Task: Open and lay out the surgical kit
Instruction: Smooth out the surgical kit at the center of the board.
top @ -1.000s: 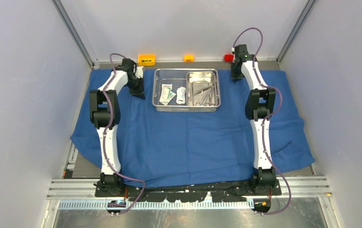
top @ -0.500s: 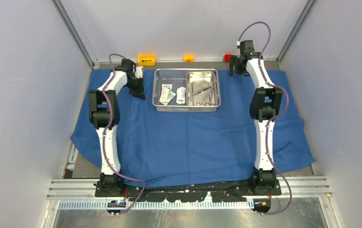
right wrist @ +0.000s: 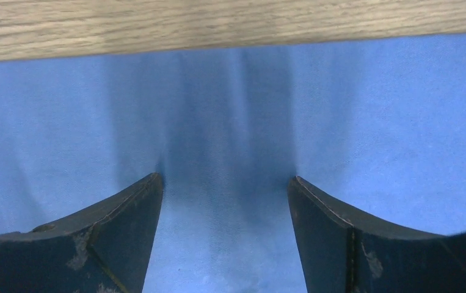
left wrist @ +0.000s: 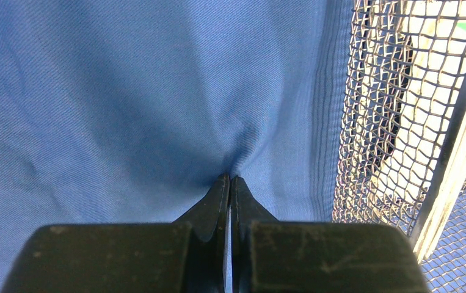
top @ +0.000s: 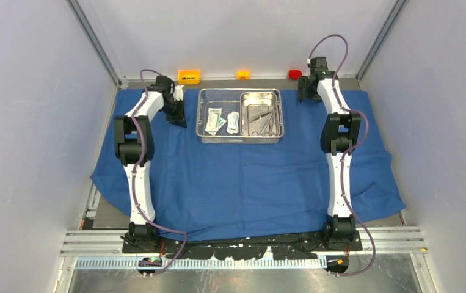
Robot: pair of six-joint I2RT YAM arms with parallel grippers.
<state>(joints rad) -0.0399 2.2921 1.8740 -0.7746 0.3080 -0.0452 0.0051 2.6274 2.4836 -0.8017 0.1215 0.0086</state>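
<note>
The blue cloth wrap (top: pixel 248 183) lies spread flat over the table. At its far middle stands the steel mesh tray (top: pixel 240 139), holding white-green packets (top: pixel 214 120) on the left. On the right is the smaller steel pan (top: pixel 259 93), with thin scissors and forceps (top: pixel 261 119) inside. My left gripper (top: pixel 180 119) is down on the cloth just left of the tray. In the left wrist view it (left wrist: pixel 229 178) is shut, with a pucker of cloth (left wrist: pixel 157 91) at its tips and the tray's mesh (left wrist: pixel 371 122) to the right. My right gripper (top: pixel 304 94) hangs open over the cloth's far right edge (right wrist: pixel 224 180).
Three small blocks sit on the bare table strip beyond the cloth: orange (top: pixel 189 76), yellow (top: pixel 243 74) and red (top: pixel 294 74). The wooden table edge (right wrist: pixel 218 24) runs just past the right gripper. Grey walls close in both sides. The cloth hangs over the near edge.
My right gripper has opened and let go of the cloth's far edge, shifting slightly back and right. The left arm, cloth and tray have not moved.
</note>
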